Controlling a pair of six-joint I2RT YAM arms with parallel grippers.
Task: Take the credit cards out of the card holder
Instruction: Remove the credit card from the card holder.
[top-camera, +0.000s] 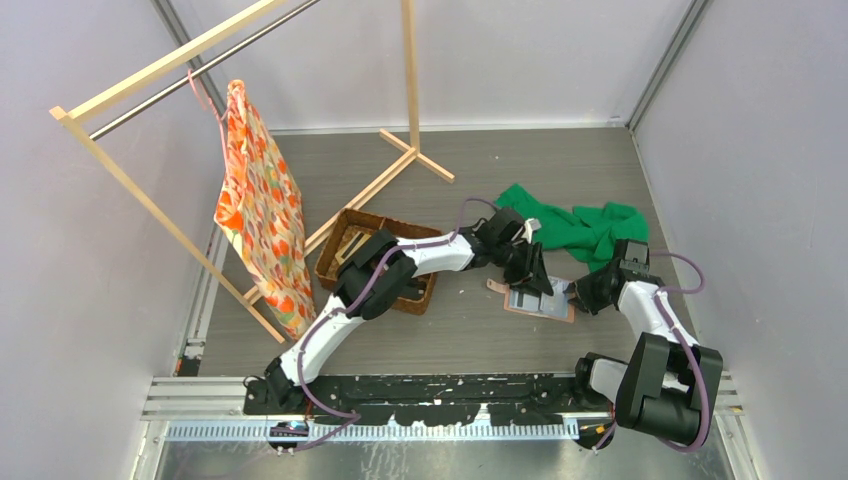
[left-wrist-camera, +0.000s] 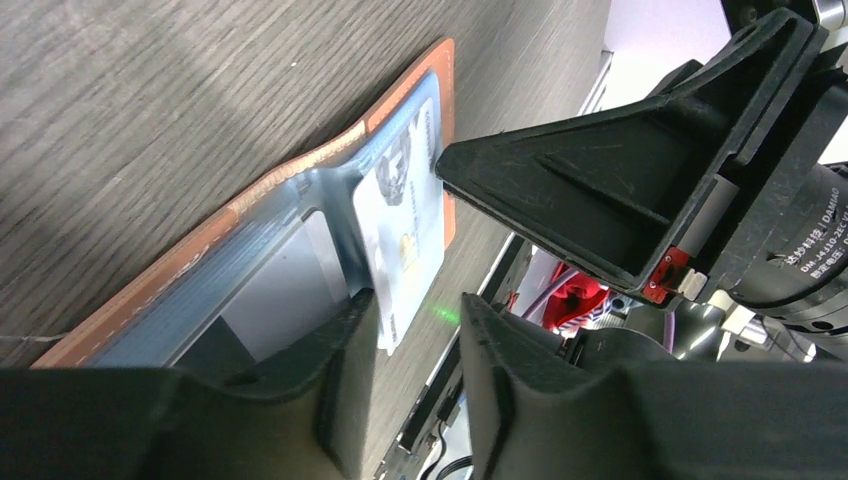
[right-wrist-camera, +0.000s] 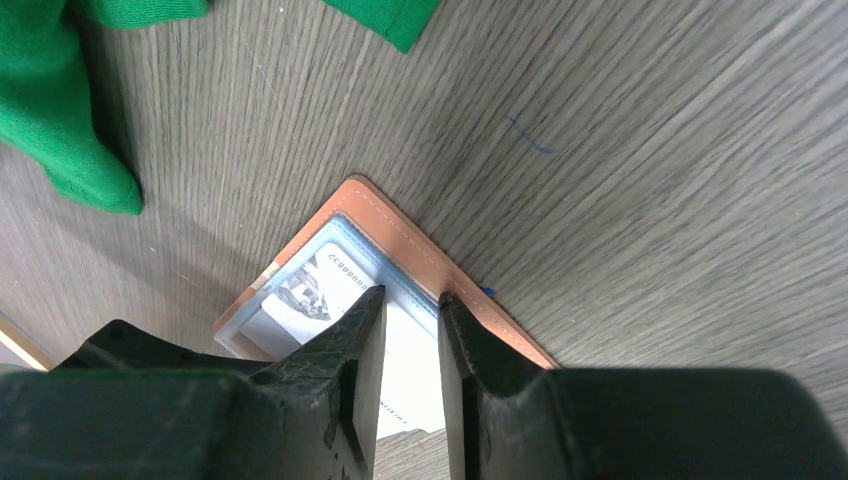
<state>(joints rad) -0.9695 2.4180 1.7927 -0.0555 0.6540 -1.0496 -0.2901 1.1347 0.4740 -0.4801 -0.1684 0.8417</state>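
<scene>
One credit card (left-wrist-camera: 400, 225) pokes into the partly open left gripper (left-wrist-camera: 418, 308).

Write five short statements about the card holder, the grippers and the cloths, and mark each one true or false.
1. The card holder lies open on the table. True.
2. A white card sticks partway out of its sleeve, its edge between the fingers of the left gripper. True.
3. The green cloth covers the card holder. False: it lies apart from it, farther back on the table.
4. The right gripper hangs over the woven basket. False: its fingertips are down at the card holder.
5. The orange patterned cloth hangs from the wooden rack. True.
</scene>
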